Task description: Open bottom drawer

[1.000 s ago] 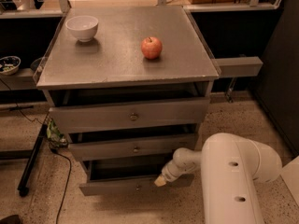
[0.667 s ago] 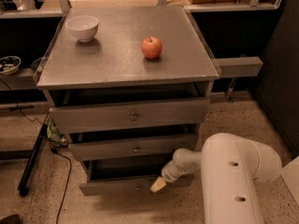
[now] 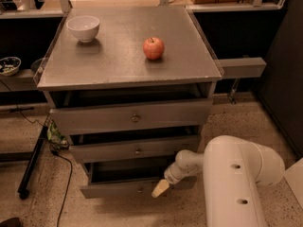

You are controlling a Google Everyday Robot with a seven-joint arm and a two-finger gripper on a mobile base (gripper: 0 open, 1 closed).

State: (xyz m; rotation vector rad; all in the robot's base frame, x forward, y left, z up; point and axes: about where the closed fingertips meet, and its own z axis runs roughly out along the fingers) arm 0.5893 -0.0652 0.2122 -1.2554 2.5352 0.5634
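Observation:
The bottom drawer [image 3: 113,189] is the lowest of three grey drawer fronts, with a small round knob [image 3: 139,189] at its middle. It stands pulled out a little, with a dark gap above its front edge. My gripper [image 3: 160,188] hangs at the end of the white arm, just right of the knob and against the drawer front. Only a pale yellowish tip of it shows. The middle drawer [image 3: 135,149] and top drawer [image 3: 132,116] sit above, both slightly out too.
A white bowl [image 3: 83,28] and a red apple [image 3: 154,48] rest on the cabinet top [image 3: 118,65]. My bulky white arm [image 3: 236,183] fills the lower right. A black stand leg [image 3: 31,167] and cable lie on the floor at left. Dark shelving runs behind.
The gripper tip has shifted slightly left and down along the bottom drawer's front. The drawer front looks to be where it was.

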